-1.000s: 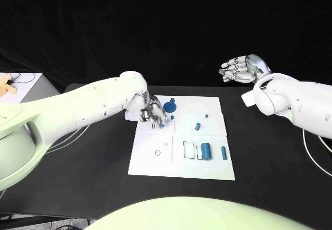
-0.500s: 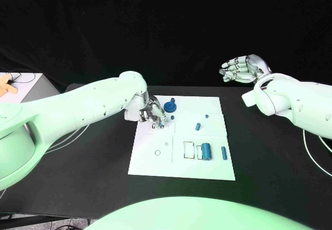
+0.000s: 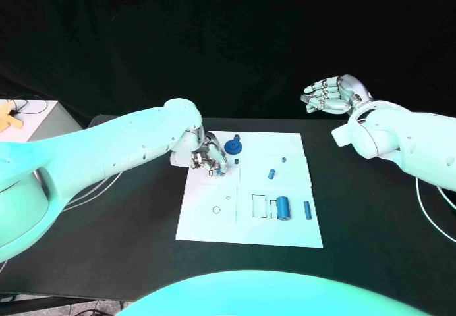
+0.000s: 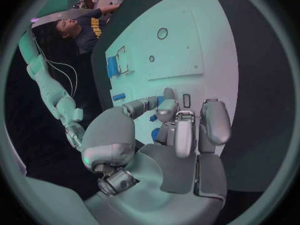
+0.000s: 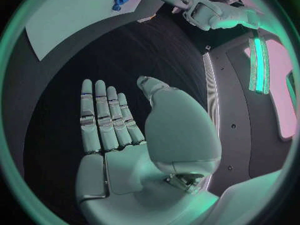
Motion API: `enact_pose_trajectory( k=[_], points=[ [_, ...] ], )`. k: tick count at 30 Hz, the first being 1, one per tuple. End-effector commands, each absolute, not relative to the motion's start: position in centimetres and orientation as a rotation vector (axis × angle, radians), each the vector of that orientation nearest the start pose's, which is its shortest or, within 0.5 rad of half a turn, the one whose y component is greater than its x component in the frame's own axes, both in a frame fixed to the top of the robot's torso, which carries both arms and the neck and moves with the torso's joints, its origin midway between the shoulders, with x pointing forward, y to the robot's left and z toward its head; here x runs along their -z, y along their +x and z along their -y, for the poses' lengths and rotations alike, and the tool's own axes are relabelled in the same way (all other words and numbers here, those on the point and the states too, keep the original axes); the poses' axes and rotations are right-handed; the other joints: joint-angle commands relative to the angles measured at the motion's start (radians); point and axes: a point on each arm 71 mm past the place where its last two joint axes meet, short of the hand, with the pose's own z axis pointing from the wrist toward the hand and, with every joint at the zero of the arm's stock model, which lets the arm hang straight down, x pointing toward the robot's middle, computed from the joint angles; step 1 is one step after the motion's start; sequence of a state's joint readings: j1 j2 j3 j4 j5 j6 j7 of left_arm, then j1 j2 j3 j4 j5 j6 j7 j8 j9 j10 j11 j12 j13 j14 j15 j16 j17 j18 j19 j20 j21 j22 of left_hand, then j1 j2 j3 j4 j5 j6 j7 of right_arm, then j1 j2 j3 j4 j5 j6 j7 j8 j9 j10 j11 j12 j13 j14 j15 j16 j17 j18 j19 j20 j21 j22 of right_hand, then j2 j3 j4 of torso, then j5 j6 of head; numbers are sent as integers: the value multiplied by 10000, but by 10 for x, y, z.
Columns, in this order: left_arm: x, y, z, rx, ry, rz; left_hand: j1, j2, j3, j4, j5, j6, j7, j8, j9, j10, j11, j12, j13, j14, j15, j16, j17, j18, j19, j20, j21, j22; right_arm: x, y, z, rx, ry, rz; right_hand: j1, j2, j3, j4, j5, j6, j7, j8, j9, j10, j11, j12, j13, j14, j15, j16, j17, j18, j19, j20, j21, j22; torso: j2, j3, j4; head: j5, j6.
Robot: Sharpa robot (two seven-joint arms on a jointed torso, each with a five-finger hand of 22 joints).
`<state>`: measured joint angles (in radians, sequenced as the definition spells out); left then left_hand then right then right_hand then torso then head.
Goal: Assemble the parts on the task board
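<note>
The white task board (image 3: pixel 249 224) lies mid-table. My left hand (image 3: pixel 211 158) hovers low over its far left part, fingers curled down beside a small rectangular slot (image 4: pixel 185 101). Its thumb meets a finger (image 4: pixel 167 110), and a bit of blue shows between them, a small blue part pinched there. Close to that hand a blue gear-like part (image 3: pixel 234 147) stands on the board. A short blue part (image 3: pixel 271 174), a thick blue cylinder (image 3: pixel 282 207) and a slim blue peg (image 3: pixel 307 210) lie farther along. My right hand (image 3: pixel 331 94) is raised beyond the board's far right corner, fingers apart, holding nothing (image 5: pixel 109 122).
A white rectangular recess (image 3: pixel 258 205) sits beside the thick cylinder, and a small round hole (image 3: pixel 217 210) marks the board's near left. A pale box (image 3: pixel 43 118) stands at the table's far left. Black table surface surrounds the board.
My left hand's fingertips have drawn slightly back and left over the board's far left part. The right hand has not moved.
</note>
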<state>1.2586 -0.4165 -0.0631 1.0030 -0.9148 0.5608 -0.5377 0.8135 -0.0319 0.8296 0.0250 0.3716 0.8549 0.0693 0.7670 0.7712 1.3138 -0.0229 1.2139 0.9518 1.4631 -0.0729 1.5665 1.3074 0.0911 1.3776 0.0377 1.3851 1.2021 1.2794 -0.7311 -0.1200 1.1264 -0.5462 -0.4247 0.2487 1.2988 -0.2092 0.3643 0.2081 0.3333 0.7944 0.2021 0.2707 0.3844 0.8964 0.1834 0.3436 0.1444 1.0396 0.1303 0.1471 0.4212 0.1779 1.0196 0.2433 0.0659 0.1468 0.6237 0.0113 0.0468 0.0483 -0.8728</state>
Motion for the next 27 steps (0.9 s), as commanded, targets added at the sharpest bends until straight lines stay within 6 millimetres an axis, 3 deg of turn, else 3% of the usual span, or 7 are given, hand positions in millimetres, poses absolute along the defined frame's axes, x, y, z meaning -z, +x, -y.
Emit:
enact_pose_trajectory(
  k=[1, 27],
  points=[
    [245, 537, -137, 3812, -355, -27107, 373, 417, 1140, -470, 49, 326, -242, 59, -9, 72, -8, 26, 13, 1077, -5, 43, 2634, -161, 65, 12, 38, 10, 179, 559, 276, -9465, 6238, -14647, -110, 5, 6, -70, 37, -63, 456, -51, -8, 73, 15, 0, -9, 5, 41, -36, -9, 62, -53, -5, 3, -9, -3, 6, 7, 0, 2],
    [246, 536, -136, 3772, -263, -27209, 362, 414, 1142, -479, 59, 338, -245, 53, -12, 93, -10, 48, 52, 1077, -6, 43, 2634, -163, 71, 10, 44, 20, 179, 559, 274, -9511, 6216, -14668, -111, 9, 6, -81, 40, -61, 455, -50, -12, 77, 15, 6, -34, 14, 40, -42, -23, 63, -48, -4, 6, -31, -5, 4, 7, 47, 2]
  ],
)
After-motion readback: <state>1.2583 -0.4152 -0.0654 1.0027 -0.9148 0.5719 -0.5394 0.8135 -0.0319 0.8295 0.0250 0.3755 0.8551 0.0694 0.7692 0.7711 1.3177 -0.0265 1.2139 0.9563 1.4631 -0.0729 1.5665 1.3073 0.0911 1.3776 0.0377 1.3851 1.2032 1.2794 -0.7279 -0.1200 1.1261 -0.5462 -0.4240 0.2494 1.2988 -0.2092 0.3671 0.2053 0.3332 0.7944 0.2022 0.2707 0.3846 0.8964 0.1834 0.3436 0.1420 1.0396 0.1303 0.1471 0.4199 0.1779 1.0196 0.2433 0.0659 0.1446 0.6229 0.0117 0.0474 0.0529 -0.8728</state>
